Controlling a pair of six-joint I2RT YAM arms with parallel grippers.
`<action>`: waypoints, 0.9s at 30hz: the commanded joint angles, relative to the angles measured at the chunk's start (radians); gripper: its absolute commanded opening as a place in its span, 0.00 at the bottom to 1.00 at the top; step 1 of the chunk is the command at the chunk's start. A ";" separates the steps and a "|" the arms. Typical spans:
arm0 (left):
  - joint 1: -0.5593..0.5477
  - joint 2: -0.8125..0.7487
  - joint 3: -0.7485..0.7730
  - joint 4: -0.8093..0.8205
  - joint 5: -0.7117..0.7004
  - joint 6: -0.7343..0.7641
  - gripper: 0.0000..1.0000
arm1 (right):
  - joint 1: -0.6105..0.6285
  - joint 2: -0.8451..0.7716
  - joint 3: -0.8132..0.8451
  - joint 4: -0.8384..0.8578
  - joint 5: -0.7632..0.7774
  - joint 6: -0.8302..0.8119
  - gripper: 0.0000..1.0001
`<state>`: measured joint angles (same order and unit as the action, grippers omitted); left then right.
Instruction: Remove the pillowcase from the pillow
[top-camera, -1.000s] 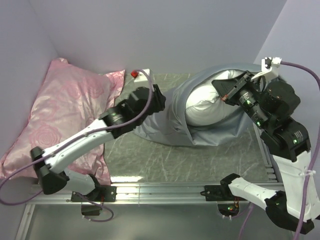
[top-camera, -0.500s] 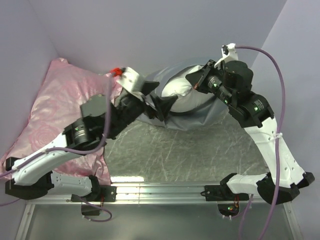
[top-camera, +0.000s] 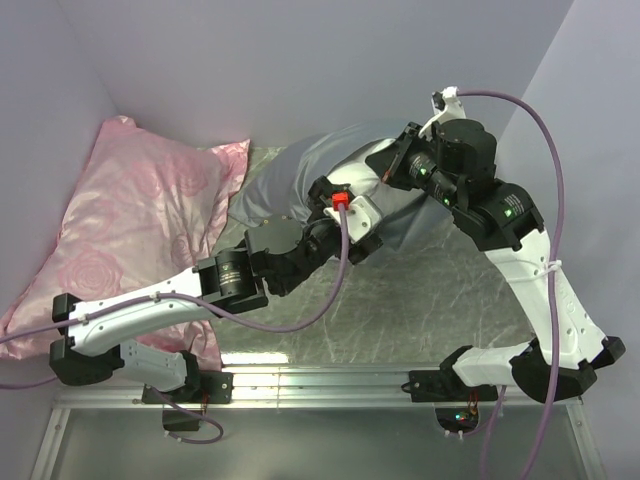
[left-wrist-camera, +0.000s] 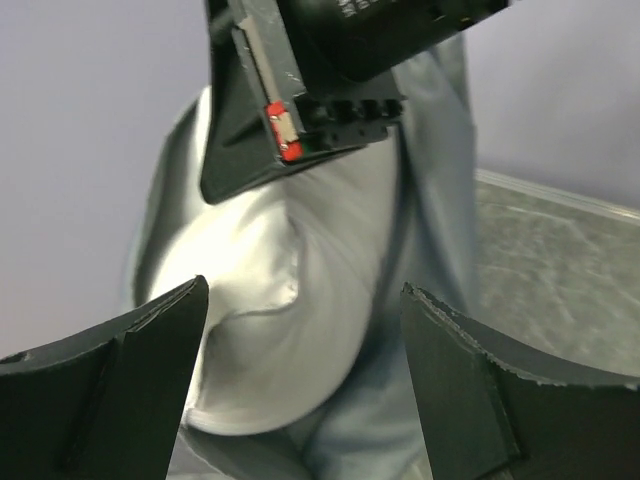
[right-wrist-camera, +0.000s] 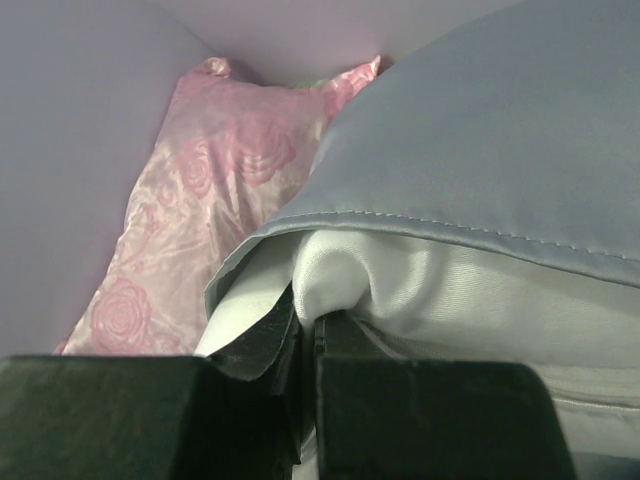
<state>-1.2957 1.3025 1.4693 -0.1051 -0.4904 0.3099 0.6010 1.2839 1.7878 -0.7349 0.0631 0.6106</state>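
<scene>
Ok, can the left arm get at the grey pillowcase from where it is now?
Probably yes: the left pincer is open, with the pillowcase hanging just ahead of it and nothing between. The right pincer pinches the white pillow higher up, clear of that path.

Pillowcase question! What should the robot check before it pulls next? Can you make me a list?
1. Pinch on the white pillow by the right gripper: ok, shut on a fold.
2. Hem of the grey pillowcase kept out of that pinch: cannot tell.
3. Jaws of the left gripper open: ok, wide apart.
4. Hold on the grey pillowcase by the left gripper: not ok, it holds nothing.
5. End of the white pillow showing outside the grey pillowcase: ok.
6. Gap between the pink rose pillow and the grey pillowcase: cannot tell, they lie close.
</scene>
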 joint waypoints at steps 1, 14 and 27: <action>-0.005 0.021 0.000 0.097 -0.082 0.133 0.83 | 0.017 -0.072 0.055 0.115 -0.020 -0.002 0.00; -0.011 0.127 -0.010 0.139 -0.103 0.302 0.79 | 0.025 -0.090 0.097 0.097 -0.039 0.000 0.00; 0.042 0.155 0.005 0.205 -0.214 0.197 0.00 | 0.026 -0.103 0.105 0.080 -0.005 -0.028 0.00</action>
<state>-1.2922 1.4830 1.4418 0.0799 -0.6579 0.6064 0.6064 1.2465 1.8011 -0.8078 0.0975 0.5961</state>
